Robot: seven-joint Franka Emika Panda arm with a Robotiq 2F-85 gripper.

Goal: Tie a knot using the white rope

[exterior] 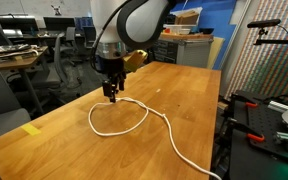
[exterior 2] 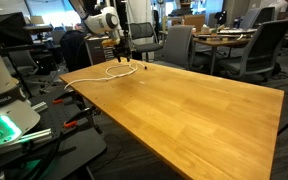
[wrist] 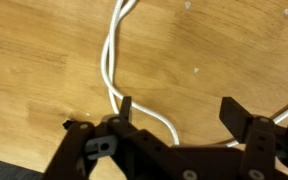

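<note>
The white rope [exterior: 174, 138] lies on the wooden table [exterior: 64, 140], curled into a loop under the arm, with a long tail running off toward the near edge. In the other exterior view the rope [exterior 2: 94, 73] sits at the table's far corner. My gripper [exterior: 111, 93] [exterior 2: 121, 58] hangs just over the top of the loop, pointing down. In the wrist view the gripper [wrist: 177, 105] is open. Two strands of the rope [wrist: 106, 60] come down beside the left finger [wrist: 126, 108], and one curves on between the jaws. Nothing is held.
The table [exterior 2: 204, 110] stretches wide and bare beyond the rope. A rack with red-handled gear [exterior: 259, 115] stands off the table's edge. My own base with a green light [exterior 2: 6, 125] stands beside the table. Office chairs [exterior 2: 174, 45] and desks stand behind.
</note>
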